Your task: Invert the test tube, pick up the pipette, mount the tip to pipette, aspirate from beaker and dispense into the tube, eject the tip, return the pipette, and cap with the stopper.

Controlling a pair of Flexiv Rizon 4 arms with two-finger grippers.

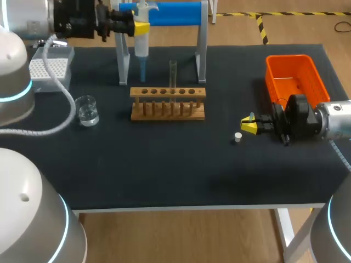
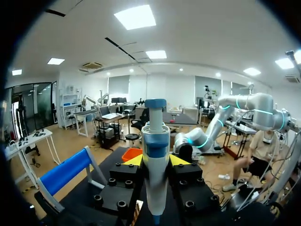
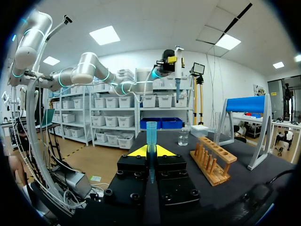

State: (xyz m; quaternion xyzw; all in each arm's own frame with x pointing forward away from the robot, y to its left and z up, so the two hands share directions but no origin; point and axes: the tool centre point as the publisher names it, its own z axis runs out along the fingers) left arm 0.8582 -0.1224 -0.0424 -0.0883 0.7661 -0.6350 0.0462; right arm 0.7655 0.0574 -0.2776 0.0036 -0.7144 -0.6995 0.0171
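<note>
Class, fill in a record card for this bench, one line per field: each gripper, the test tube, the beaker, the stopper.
left gripper: shut on the pipette, held upright in front of the blue stand
right gripper: shut on a blue tip, held upright
test tube: upright in the wooden rack, uncapped
beaker: on the table between the rack and the tip box; looks to hold clear liquid
stopper: on the table beside the right gripper, untouched
</note>
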